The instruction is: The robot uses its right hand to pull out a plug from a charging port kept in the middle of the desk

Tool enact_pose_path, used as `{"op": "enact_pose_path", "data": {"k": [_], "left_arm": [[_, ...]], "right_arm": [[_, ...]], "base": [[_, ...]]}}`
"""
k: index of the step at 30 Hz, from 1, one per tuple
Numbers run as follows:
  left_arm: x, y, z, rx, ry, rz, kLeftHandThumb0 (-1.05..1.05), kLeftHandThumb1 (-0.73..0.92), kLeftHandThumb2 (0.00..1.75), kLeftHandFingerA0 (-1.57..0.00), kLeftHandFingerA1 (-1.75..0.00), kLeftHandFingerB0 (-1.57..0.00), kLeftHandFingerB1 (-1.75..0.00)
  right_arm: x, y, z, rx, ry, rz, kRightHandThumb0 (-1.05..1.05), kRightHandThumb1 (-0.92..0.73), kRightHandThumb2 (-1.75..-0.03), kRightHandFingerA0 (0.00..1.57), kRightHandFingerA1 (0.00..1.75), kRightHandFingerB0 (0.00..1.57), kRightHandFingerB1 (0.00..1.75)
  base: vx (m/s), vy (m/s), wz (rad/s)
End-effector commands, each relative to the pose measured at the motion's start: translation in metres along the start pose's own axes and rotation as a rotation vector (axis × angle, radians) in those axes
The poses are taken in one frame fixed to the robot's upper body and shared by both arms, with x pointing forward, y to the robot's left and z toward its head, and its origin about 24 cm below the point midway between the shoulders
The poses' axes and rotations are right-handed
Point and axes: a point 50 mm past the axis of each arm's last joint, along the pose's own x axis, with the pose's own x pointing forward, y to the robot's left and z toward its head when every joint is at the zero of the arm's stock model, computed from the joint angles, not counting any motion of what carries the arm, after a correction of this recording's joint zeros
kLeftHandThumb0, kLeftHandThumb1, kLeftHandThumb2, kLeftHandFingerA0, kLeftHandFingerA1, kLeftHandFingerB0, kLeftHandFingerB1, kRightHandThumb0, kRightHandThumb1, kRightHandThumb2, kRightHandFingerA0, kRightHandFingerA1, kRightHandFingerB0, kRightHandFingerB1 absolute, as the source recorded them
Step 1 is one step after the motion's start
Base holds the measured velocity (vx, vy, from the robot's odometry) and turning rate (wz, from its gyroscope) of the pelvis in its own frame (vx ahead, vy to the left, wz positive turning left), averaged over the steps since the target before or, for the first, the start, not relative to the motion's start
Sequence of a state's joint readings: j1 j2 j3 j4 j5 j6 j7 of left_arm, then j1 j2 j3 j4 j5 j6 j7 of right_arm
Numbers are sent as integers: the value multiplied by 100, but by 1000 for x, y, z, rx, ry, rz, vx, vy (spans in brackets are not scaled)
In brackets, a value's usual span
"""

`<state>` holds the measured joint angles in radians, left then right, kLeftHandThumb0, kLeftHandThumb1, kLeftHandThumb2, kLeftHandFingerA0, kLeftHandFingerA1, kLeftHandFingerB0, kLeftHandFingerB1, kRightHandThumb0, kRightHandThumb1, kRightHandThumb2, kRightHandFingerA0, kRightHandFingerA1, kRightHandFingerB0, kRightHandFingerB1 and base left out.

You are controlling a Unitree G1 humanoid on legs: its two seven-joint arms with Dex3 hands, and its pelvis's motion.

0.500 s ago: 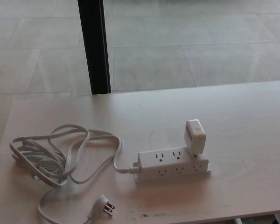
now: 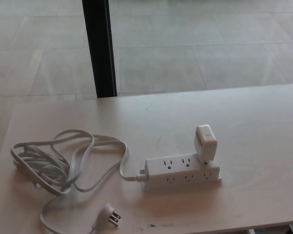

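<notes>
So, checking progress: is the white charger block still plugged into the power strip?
Plugged in. The white cube-shaped charger stands seated in the white plastic power strip's right-end outlet.

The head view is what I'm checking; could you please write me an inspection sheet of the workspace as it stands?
Surface: pale wooden desk, dark smudges at the near edge.
Job's things: white power strip lying mid-desk; white charger plug seated upright in its rightmost top outlet, not yet pulled.
Clutter: nothing seen.
Hands: neither robot hand in view.
Cables: the strip's white cord lies in loose loops on the desk's left; its pronged wall plug rests unplugged near the front edge.
Surroundings: grey tiled floor beyond the desk, black vertical post behind the far edge.
</notes>
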<state>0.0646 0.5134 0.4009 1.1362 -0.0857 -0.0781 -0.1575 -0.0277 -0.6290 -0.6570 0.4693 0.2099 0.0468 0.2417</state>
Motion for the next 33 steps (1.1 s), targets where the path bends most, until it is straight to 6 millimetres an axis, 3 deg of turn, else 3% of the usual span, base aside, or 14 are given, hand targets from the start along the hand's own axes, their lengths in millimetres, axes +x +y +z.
{"op": "enact_pose_path", "data": {"k": [1,2,3,7,13,17,21,24,25,26,27,28,31,33], "left_arm": [[-1,10,4,-14,-9,-7,-76,92,68,-68,-58,-45,-46],[-1,10,4,-17,-8,-4,-76,92,69,-70,-60,-48,-47],[0,10,4,-20,-5,-1,-77,92,70,-70,-60,-47,-47],[0,9,4,-16,2,1,-76,92,68,-69,-58,-47,-45],[1,8,5,-19,1,5,-78,91,68,-73,-61,-50,-47],[1,8,5,-11,1,6,-77,92,68,-71,-56,-47,-42],[1,8,6,-4,0,0,-76,92,67,-69,-55,-48,-44],[1,8,6,-13,6,7,-76,92,67,-73,-57,-49,-45],[1,8,7,19,-1,3,-76,92,69,-70,-56,-48,-45],[0,8,6,19,-2,2,-76,92,68,-70,-56,-47,-44],[1,8,6,11,1,5,-76,92,67,-71,-57,-48,-45],[0,8,6,21,-9,-10,-75,92,71,-65,-56,-42,-44],[0,8,5,9,1,-10,-75,92,68,-70,-58,-47,-44],[0,9,5,24,4,-8,-75,92,69,-69,-57,-47,-43]], "right_arm": [[19,36,119,-32,-270,159,-82,-72,-63,78,71,26,29],[20,46,134,-65,-303,191,-84,-56,-96,80,75,16,42],[20,56,148,-93,-339,216,-80,-71,-62,87,72,26,29],[14,107,193,-165,-487,415,-82,-57,-95,79,74,13,42],[13,166,212,-275,-501,560,-83,-67,-62,80,68,21,29],[13,197,214,-394,-516,613,-88,-54,-95,89,84,13,42],[10,230,207,-521,-501,672,-85,-69,-62,93,83,20,30],[9,237,205,-577,-502,684,-87,-55,-95,89,83,13,43],[7,247,202,-702,-522,687,-88,-74,-64,85,71,18,32],[6,252,198,-778,-531,701,-90,-59,-100,81,74,8,43],[5,257,197,-820,-542,710,-90,-75,-63,86,73,17,31],[4,265,192,-891,-556,726,-87,-73,-64,87,133,18,31],[0,278,186,-1021,-565,749,-91,-76,-64,81,121,16,34],[-1,281,185,-1043,-576,750,-100,-64,-100,88,122,11,45]], "base": [[0,0,0],[0,0,0],[0,0,0],[0,0,0],[0,0,0],[0,0,0],[0,0,0],[0,0,0],[0,0,0],[0,0,0],[0,0,0],[0,0,0],[0,0,0],[0,0,0]]}}
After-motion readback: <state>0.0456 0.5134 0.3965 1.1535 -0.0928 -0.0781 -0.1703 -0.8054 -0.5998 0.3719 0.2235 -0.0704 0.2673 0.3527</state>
